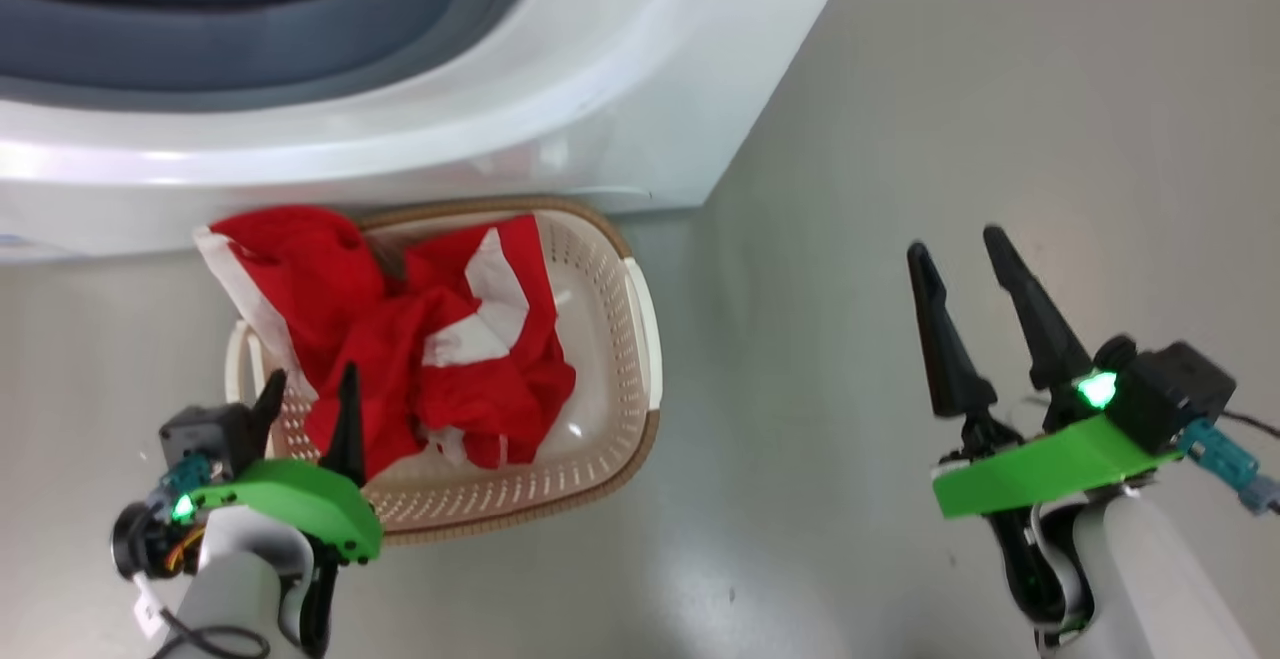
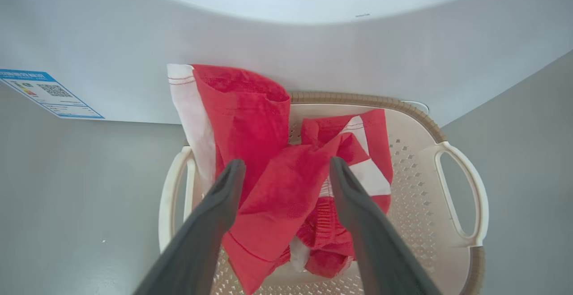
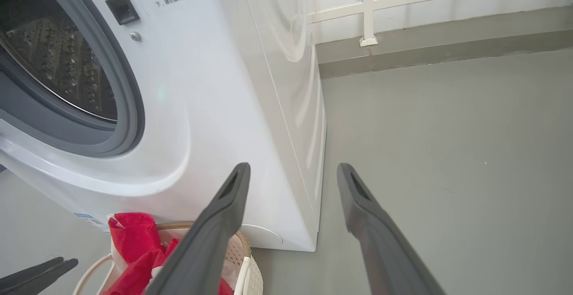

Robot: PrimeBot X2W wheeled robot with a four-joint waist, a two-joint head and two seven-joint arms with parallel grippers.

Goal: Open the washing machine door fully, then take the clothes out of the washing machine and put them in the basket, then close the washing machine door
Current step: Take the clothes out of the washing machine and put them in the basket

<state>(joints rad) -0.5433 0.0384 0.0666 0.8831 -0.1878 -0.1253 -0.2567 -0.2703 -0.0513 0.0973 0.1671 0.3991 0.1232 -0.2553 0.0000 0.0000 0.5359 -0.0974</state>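
The left jaws, dark fingers (image 2: 215,214) spread wide and empty, hung over the red clothes (image 1: 400,339). These lay heaped toward the left end of the cream basket (image 1: 610,329), one fold draped over its rear left corner. The basket stood on the grey floor (image 1: 950,89) against the white washing machine (image 1: 620,89). The right jaws stood wide and empty, well apart.

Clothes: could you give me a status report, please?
Left hand open above the clothes. Right hand open, empty. Clothes in basket, one part draped over its rim. Nothing blocking the basket.
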